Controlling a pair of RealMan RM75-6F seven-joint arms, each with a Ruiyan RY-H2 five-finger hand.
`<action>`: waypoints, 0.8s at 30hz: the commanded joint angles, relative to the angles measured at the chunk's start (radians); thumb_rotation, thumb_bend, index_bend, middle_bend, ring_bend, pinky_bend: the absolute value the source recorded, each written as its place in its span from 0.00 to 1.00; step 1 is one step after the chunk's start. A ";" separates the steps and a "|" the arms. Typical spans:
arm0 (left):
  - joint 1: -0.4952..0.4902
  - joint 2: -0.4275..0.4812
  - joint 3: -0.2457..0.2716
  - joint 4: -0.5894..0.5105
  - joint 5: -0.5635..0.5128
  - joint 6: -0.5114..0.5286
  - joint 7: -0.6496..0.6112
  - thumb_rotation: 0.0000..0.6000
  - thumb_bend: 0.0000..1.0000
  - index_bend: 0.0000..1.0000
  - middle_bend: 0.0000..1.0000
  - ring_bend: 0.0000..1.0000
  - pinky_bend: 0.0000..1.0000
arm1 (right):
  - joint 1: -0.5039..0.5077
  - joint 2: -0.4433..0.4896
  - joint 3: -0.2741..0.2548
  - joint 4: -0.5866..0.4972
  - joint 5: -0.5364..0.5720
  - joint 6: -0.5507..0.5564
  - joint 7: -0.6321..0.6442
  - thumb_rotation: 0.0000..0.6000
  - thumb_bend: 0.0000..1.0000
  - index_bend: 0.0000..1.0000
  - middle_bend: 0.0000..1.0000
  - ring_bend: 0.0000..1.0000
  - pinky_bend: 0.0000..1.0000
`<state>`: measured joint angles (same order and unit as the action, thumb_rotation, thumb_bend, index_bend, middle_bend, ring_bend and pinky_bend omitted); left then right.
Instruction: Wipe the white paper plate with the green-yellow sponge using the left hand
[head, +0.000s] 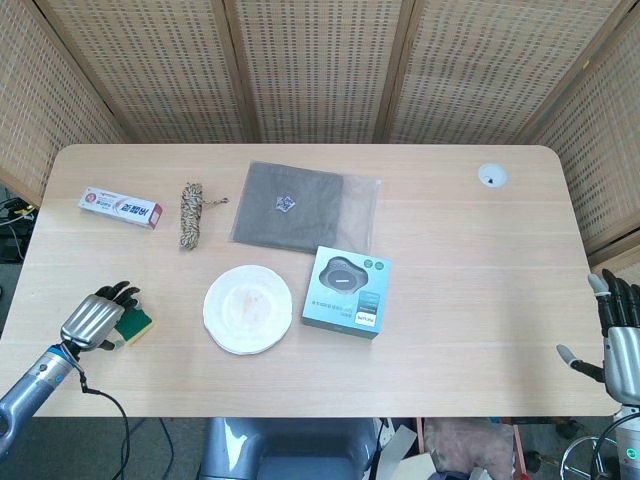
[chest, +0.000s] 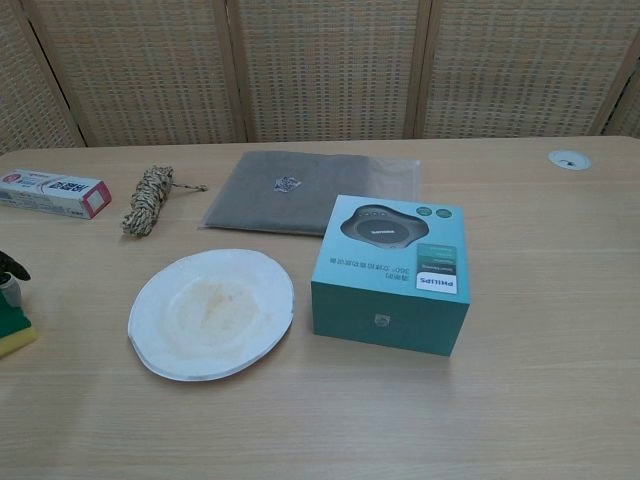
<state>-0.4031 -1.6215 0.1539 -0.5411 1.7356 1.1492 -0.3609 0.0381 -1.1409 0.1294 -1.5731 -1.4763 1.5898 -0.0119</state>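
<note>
- Left hand (head: 95, 318): low over the front-left part of the bench (head: 480, 270), well left of the white paper plate (head: 248, 309). It lies over the left part of the green-yellow sponge (head: 133, 323), dark fingers (head: 122, 293) reaching past the sponge's far edge. Head view does not settle whether the fingers grasp the sponge or only rest on it; cannot tell. Chest view catches only dark fingertips at the left frame edge, above the sponge's corner.
- Green-yellow sponge: flat on the bench, left of the plate and apart from it, green face up, yellow layer showing along its near side. Right portion is uncovered.
- Toothpaste box (head: 121, 207): behind and left of the plate, lying flat, near the bench's left edge.
- Rope bundle (head: 189, 214): behind the plate, slightly left, just right of the toothpaste box, not touching it.
- White paper plate: flat on the bench, faint yellowish stain in its centre, nothing on it.
- Grey cloth in clear bag (head: 303, 207): behind the plate, slightly right.
- Teal box (head: 346, 291): just right of the plate, a narrow gap between them; its far edge is close to the bag's front edge.
- Cable grommet (head: 491, 176): far right of the plate, near the back edge.
- Right hand (head: 617, 337): far right of the plate, beyond the bench's front-right corner, fingers extended and apart, holding nothing.
</note>
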 joint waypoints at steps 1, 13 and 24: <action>-0.004 -0.007 0.004 -0.005 -0.001 -0.006 0.009 1.00 0.00 0.39 0.26 0.19 0.30 | -0.001 0.002 0.000 -0.001 -0.002 0.001 0.006 1.00 0.00 0.00 0.00 0.00 0.00; -0.001 -0.027 -0.008 0.015 -0.013 0.077 -0.018 1.00 0.01 0.52 0.44 0.34 0.42 | -0.002 0.006 0.001 0.001 -0.002 0.002 0.018 1.00 0.00 0.00 0.00 0.00 0.00; -0.044 0.020 -0.080 -0.143 -0.043 0.200 -0.091 1.00 0.02 0.53 0.45 0.34 0.43 | -0.003 0.009 0.002 -0.001 -0.001 0.003 0.019 1.00 0.00 0.00 0.00 0.00 0.00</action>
<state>-0.4227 -1.6197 0.1021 -0.6216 1.7060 1.3339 -0.4339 0.0352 -1.1315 0.1319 -1.5745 -1.4775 1.5926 0.0071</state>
